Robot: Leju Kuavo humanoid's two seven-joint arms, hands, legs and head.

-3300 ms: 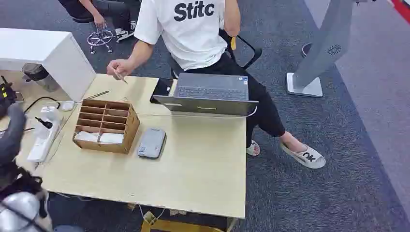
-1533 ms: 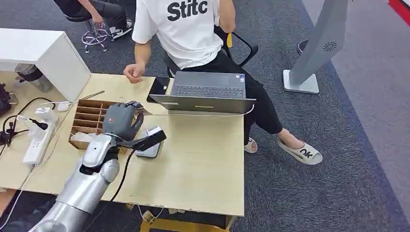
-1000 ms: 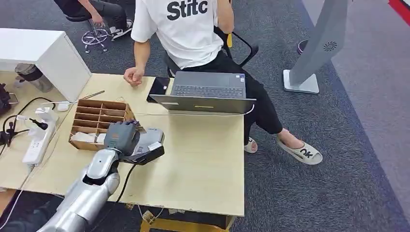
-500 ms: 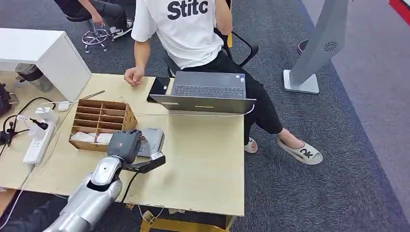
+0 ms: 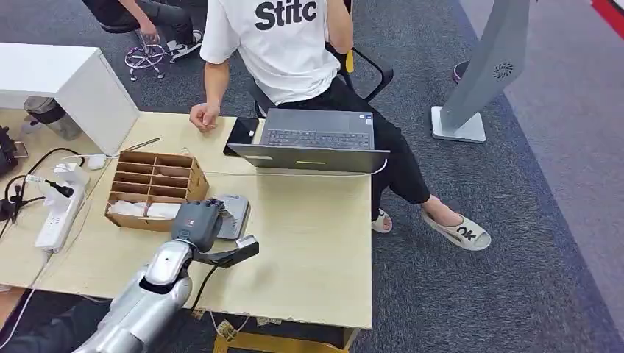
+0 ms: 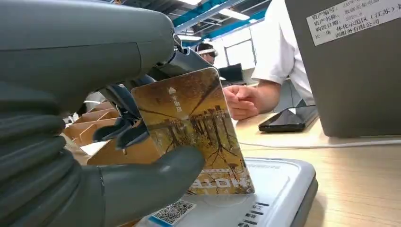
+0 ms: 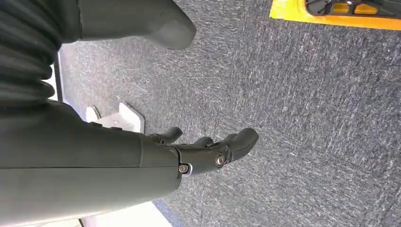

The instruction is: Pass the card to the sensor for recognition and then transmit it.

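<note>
The left hand [image 6: 94, 156] pinches one card [image 6: 194, 132] just above the one grey sensor [image 5: 232, 215], right of one wooden organiser [image 5: 156, 189] on the worktop [image 5: 309, 243]. One laptop [image 5: 316, 140] and one phone [image 5: 241, 134] lie far. The right hand [image 7: 208, 151] hangs over carpet, fingers loosely apart, holding nothing.

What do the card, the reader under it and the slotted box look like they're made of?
Card: probably glossy printed plastic; stiff, rounded corners. Reader: smooth matte light-grey moulded plastic, apparently. Slotted box: brown cardboard or thin wood; flat dull dividers.
</note>
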